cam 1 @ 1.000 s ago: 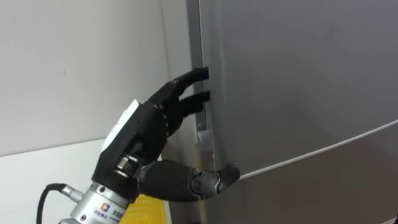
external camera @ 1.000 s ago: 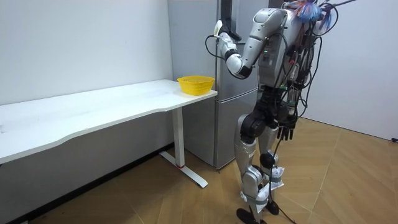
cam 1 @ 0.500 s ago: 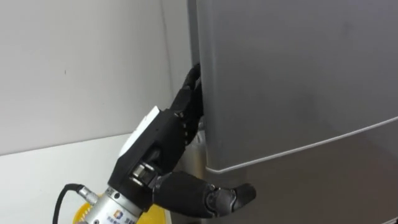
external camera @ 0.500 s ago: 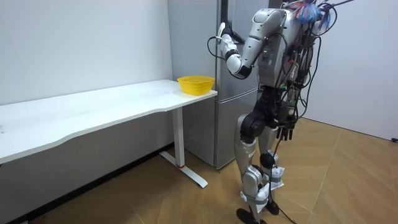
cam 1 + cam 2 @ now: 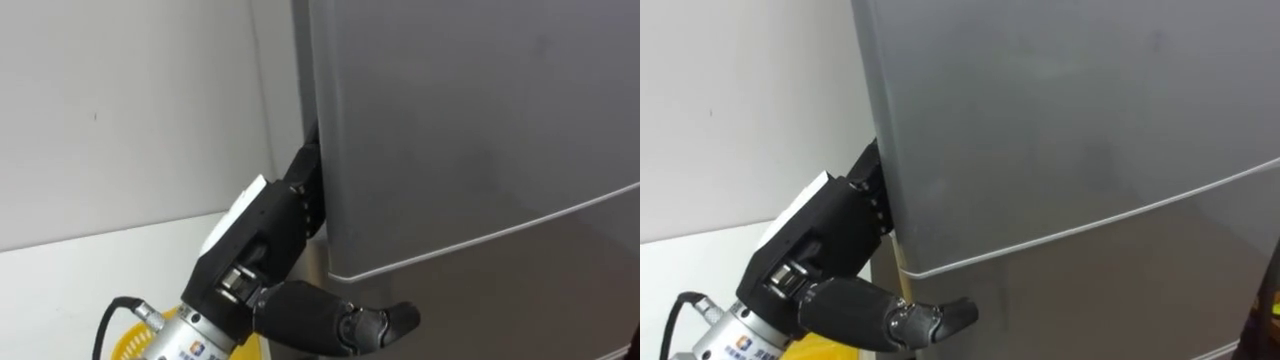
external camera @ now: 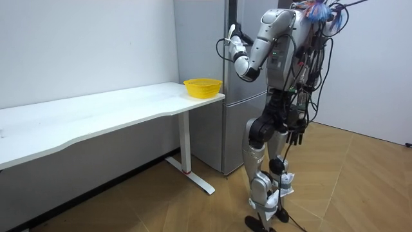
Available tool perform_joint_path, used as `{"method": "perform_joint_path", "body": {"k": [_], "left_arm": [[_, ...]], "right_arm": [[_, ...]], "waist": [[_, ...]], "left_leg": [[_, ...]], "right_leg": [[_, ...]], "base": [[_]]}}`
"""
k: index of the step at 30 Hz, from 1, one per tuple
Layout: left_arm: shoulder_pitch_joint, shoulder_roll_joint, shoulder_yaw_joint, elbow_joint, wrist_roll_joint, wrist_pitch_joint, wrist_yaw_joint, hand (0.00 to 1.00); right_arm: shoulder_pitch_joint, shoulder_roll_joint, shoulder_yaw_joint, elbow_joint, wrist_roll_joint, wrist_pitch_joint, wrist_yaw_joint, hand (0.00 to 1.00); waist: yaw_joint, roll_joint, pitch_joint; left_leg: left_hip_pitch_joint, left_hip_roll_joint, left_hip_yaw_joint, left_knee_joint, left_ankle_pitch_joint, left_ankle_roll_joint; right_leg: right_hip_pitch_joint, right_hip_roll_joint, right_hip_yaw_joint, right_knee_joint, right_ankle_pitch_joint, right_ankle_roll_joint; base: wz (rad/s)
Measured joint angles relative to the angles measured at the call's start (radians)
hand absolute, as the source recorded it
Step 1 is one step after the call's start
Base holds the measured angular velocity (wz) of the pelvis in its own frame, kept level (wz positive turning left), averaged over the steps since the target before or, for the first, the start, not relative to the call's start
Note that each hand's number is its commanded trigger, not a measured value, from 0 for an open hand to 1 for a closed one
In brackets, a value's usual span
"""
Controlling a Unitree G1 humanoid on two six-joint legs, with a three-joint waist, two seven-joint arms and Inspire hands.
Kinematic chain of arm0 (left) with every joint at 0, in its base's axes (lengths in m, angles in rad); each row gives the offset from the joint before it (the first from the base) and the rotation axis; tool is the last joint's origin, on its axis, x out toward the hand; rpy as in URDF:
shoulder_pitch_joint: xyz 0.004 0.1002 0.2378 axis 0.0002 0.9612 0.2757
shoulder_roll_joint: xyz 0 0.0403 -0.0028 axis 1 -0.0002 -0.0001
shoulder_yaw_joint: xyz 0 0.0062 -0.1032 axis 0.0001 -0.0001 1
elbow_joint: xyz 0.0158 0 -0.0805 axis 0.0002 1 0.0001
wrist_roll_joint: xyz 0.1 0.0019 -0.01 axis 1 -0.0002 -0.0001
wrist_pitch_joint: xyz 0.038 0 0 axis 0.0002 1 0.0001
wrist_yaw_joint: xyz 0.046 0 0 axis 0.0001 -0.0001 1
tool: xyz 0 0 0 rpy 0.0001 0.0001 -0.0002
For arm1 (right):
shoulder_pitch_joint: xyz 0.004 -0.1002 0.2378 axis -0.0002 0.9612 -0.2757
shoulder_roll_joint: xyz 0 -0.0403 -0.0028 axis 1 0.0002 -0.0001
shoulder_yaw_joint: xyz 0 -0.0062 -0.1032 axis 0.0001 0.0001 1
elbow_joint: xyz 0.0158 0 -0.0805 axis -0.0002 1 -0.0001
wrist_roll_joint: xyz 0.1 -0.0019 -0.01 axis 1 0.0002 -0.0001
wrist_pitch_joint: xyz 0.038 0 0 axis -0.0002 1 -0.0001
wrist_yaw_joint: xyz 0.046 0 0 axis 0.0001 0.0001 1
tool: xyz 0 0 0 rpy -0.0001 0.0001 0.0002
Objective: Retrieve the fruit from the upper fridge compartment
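The left hand (image 5: 265, 245) is pushed in at the left edge of the upper fridge door (image 5: 470, 130). Its fore part is hidden behind that edge, so I cannot tell whether it is clasping the door or only pressing against it. The back of the hand faces outward and the wrist comes up from the lower left. That looks like a placement meant to get purchase on the side where the door swings free, so the step in hand is probably prising it open. The door is a plain, smooth grey panel with no handle showing. A thin pale seam divides it from the lower door (image 5: 520, 310), and it seems barely lifted from the cabinet at the hand's side. Whatever is to be fetched is behind it, unseen. Below the wrist a yellow basket (image 6: 202, 87) stands at the near end of the white worktop (image 6: 116, 109), beside the fridge, a likely place to set things down. In the room view the robot stands upright, close to the fridge front, and the right hand (image 6: 297, 132) seems to hang by its hip.
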State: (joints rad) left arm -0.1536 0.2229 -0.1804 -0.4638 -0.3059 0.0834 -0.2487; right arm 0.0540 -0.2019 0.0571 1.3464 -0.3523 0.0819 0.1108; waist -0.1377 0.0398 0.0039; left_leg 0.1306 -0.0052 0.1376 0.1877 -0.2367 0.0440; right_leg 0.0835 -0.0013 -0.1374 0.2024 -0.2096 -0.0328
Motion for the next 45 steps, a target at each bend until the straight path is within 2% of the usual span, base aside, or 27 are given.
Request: {"method": "perform_joint_path", "body": {"k": [11, 17, 25, 31, 35, 45], "left_arm": [[-0.018, -0.003, 0.004, 0.0, -0.017, -0.001, 0.002, 0.0], [-0.029, -0.009, 0.004, 0.0, -0.02, -0.001, -0.001, 0.0], [-0.029, 0.005, -0.003, 0.001, -0.157, -0.001, -0.006, 0.0], [-0.029, 0.006, -0.042, 0.0, -0.214, -0.01, -0.01, 0.0], [-0.036, 0.009, -0.079, 0.0, -0.214, -0.01, -0.029, 0.0], [-0.088, 0.026, -0.152, -0.008, -0.252, -0.012, -0.112, 0.0]], "right_arm": [[0.0, -0.015, -0.001, 0.031, 0.013, 0.003, 0.002, 0.0], [-0.002, -0.019, -0.003, 0.031, -0.001, 0.006, 0.014, 0.0], [-0.002, -0.021, -0.006, 0.026, -0.017, 0.006, 0.046, 0.0], [-0.007, -0.021, -0.006, 0.021, -0.015, 0.007, 0.049, 0.0], [-0.009, -0.023, -0.005, 0.014, -0.006, 0.007, 0.056, 0.0], [-0.013, -0.028, -0.004, 0.014, 0.01, 0.005, 0.066, 0.0]], "waist": [[-0.003, 0.01, 0.0018], [-0.022, 0.013, 0.0018], [-0.052, 0.016, 0.0017], [-0.066, 0.018, 0.0006], [-0.082, 0.028, -0.0056], [-0.09, 0.03, -0.0044]], "left_leg": [[-0.004, 0.0, 0.01, 0.0, 0.0, 0.0], [-0.016, 0.001, 0.028, 0.0, 0.0, 0.0], [-0.018, 0.0, 0.058, 0.0, 0.0, 0.0], [-0.018, 0.001, 0.076, -0.009, -0.001, 0.002], [-0.017, 0.005, 0.088, -0.016, -0.003, 0.005], [-0.017, 0.008, 0.114, -0.018, -0.003, 0.005]], "right_leg": [[-0.007, 0.0, 0.009, 0.0, 0.001, 0.001], [-0.012, 0.0, 0.014, -0.007, 0.008, 0.007], [-0.001, -0.003, 0.019, -0.019, 0.02, 0.014], [-0.004, -0.002, 0.028, -0.017, 0.021, 0.017], [-0.012, 0.003, 0.038, -0.016, 0.023, 0.015], [-0.033, 0.006, 0.054, -0.017, 0.025, 0.014]], "base": [[-0.01], [0.01], [-0.01], [-0.02], [-0.08], [-0.07]]}}
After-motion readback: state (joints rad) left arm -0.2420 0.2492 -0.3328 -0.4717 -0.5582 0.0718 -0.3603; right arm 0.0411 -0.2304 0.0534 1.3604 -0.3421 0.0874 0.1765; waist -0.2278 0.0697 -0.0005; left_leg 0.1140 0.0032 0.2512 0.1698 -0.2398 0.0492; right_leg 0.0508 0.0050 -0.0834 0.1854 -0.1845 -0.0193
